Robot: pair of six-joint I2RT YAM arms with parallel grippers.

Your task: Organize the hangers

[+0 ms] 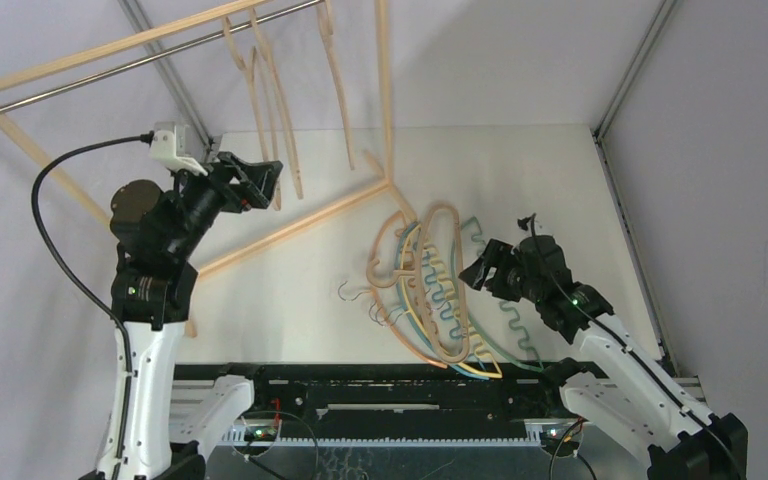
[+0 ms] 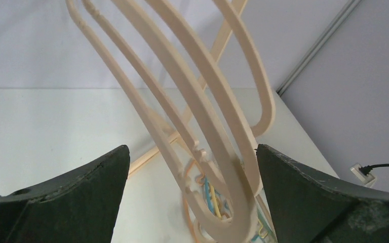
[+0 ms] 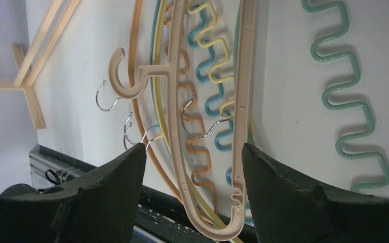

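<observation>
**Pale wood on the rail, a bright tangle on the table**

Pale hangers (image 1: pixel 280 120) hang from the metal rail (image 1: pixel 160 55) of the rack frame (image 1: pixel 290 230) at the far left. A heap of hangers (image 1: pixel 438 300), pale, orange, teal, yellow and green, lies mid-table (image 1: pixel 290 295) with its small metal hooks toward the left. The raised left gripper (image 1: pixel 265 182) is spread wide, and the hanging hangers' lower ends show between its fingers; contact cannot be told. The right gripper (image 1: pixel 477 272) hovers just above the heap's right side, fingers apart, holding nothing.
</observation>
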